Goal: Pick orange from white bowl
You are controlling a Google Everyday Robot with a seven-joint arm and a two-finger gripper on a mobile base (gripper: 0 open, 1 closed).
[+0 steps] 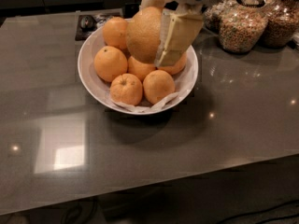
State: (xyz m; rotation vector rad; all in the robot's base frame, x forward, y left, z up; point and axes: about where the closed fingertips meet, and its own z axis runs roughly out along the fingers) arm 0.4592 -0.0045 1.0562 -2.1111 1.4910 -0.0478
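Note:
The white bowl (92,83) sits on the grey table at upper centre, lined with crinkled white paper and holding several oranges. My gripper (156,29) reaches down from the top edge and is shut on the large orange (144,35). It holds the orange above the bowl's back half, clear of the other fruit. One cream finger (180,34) covers the orange's right side; the other finger shows only at the top behind it. A smaller orange with a creased stem end (126,88) lies at the bowl's front.
Clear glass jars of cereal (243,27) stand at the back right, close to the arm. A small dark object (88,22) lies behind the bowl at the left. The grey tabletop (140,162) stretches toward the near edge.

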